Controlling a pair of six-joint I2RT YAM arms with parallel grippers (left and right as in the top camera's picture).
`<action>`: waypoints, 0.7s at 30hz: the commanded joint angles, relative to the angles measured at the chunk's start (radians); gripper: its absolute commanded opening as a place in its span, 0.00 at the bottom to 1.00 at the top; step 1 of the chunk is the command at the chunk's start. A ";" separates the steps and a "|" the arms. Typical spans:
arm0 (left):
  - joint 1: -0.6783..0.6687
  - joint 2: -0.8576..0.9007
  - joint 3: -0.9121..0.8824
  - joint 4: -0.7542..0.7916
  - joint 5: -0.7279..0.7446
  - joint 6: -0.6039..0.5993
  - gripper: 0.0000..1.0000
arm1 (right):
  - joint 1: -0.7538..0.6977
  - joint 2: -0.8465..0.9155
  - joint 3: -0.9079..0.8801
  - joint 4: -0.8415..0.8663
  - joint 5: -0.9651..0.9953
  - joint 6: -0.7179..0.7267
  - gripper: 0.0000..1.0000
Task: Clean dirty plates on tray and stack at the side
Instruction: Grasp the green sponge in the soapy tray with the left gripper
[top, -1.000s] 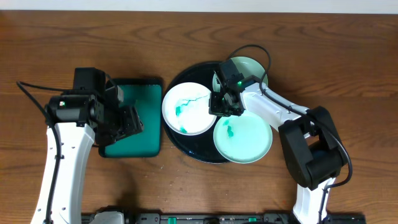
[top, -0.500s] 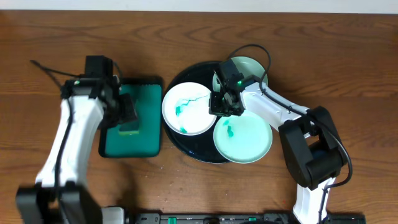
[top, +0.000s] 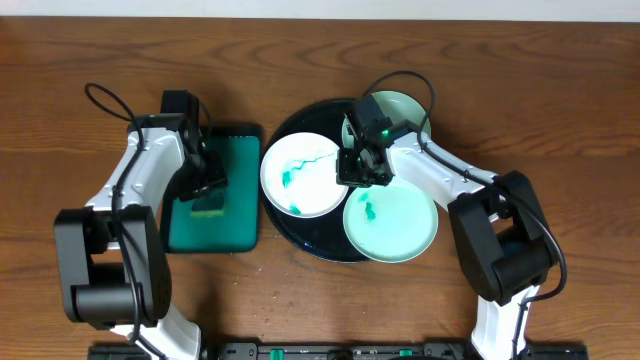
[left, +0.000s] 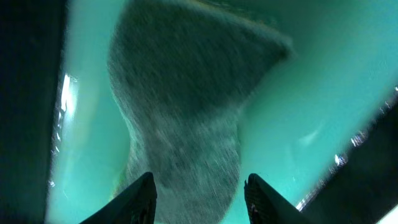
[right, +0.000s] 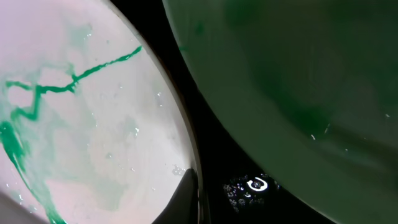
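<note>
All three plates sat on the black tray (top: 318, 240). The white plate (top: 300, 175) lay at its left, the near mint plate (top: 392, 222) at the front, and the far mint plate (top: 400, 108) at the back, partly under the right arm. Green smears showed on the white plate and the near mint plate.

The right gripper (top: 362, 172) was closed, its tip down at the white plate's rim, between the plates. Whether it pinched that rim I couldn't tell. The left gripper (left: 199, 199) stood over the sponge (left: 180, 112) in the green sponge tray (top: 235, 225), a finger either side of it, and I couldn't tell if they had bitten.

The plates looked stiff, light and wet, so likely slippery. I'd take one by its raised rim, pinched across the edge, not by the flat face. The sponge looked soft and should squash in a grip.
</note>
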 joint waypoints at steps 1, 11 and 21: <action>0.024 0.010 -0.005 0.015 -0.087 -0.024 0.47 | 0.009 0.027 0.001 -0.023 -0.018 -0.040 0.01; 0.051 0.014 -0.005 0.057 -0.065 -0.016 0.48 | 0.009 0.027 0.001 -0.022 -0.017 -0.043 0.01; 0.026 0.016 -0.005 0.068 -0.037 0.005 0.48 | 0.009 0.027 0.001 -0.022 -0.018 -0.043 0.01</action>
